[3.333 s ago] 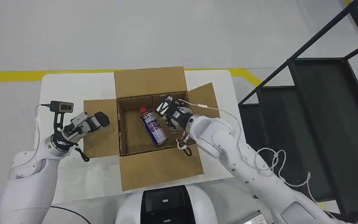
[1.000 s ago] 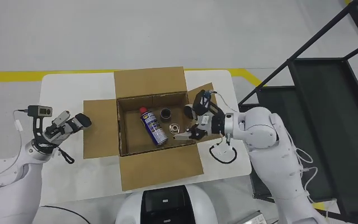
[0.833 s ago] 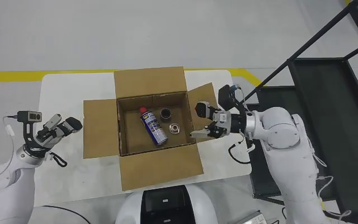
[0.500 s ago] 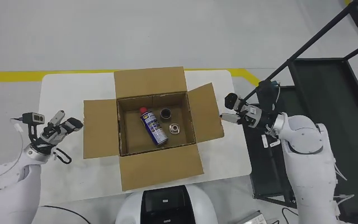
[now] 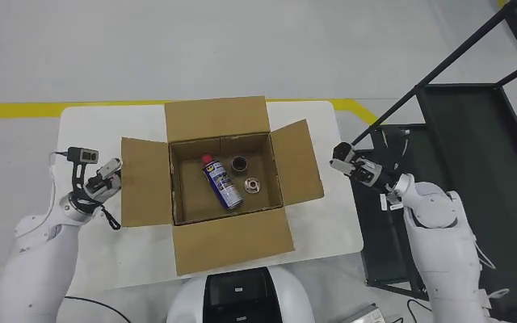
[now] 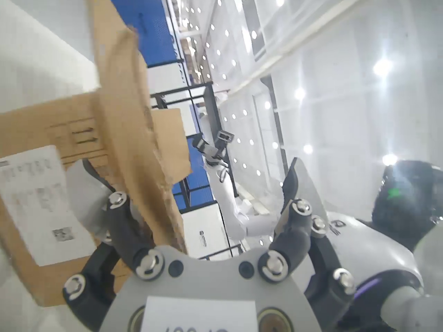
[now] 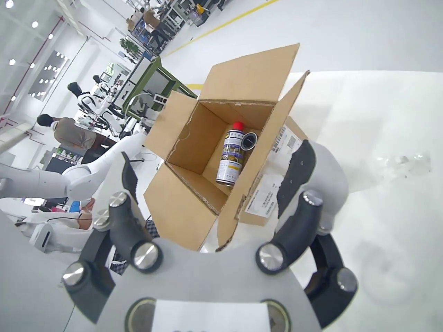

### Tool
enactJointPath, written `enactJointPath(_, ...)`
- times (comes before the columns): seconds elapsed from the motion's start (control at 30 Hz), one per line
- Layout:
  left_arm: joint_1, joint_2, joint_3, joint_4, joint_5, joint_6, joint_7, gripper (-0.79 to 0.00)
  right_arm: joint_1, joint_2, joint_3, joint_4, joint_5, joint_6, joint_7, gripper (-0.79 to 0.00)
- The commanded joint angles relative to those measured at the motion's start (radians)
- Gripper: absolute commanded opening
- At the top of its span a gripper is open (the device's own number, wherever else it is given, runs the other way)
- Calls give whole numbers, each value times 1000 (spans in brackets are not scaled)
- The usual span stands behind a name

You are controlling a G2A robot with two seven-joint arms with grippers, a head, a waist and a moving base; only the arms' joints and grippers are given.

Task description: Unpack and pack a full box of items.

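Note:
An open cardboard box [image 5: 226, 238] stands mid-table with all its flaps spread. Inside lie a spray can [image 5: 223, 182] with a red cap, a small dark round tin [image 5: 240, 164] and a small metal ring-shaped part [image 5: 252, 186]. My left gripper [image 5: 111, 172] is at the outer edge of the left flap [image 5: 145, 182]. In the left wrist view that gripper [image 6: 193, 191] is open, with the flap's edge [image 6: 138, 132] standing between its fingers. My right gripper [image 5: 338, 158] hangs open and empty at the table's right edge, beyond the right flap. Past its fingers [image 7: 301, 171] I see the box, the can [image 7: 231, 160] and the tin [image 7: 250, 140].
The white table [image 5: 105, 129] is bare around the box. A black metal rack [image 5: 452, 161] stands just past the table's right edge, close to the right arm. A white label [image 7: 266, 195] is stuck on the box's side.
My right gripper drew out of the box and back to the table's right edge, uncovering the tin and the metal part. My left gripper swung out left, then returned to the left flap.

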Motion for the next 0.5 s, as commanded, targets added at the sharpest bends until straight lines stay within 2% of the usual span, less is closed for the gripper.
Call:
enactJointPath(0.0, 21, 2, -1, -65, -21, 29, -22, 0, -1, 3, -9, 21, 5, -8, 11, 0)
enactJointPath(0.1, 29, 0, 20, -113, -20, 36, -28, 0, 6, 5, -49, 45, 33, -22, 43, 0)
enactJointPath(0.2, 1, -7, 74, -118, -2, 48, -40, 0, 30, 9, -85, 85, 35, -26, 78, 0)
enactJointPath(0.33, -59, -17, 148, -74, 28, 67, -59, 0, 60, 11, -142, 106, 56, -40, 112, 0)
enactJointPath(0.47, -98, -24, 189, -21, 40, 66, -58, 0, 81, 14, -209, 82, 131, -61, 147, 0)
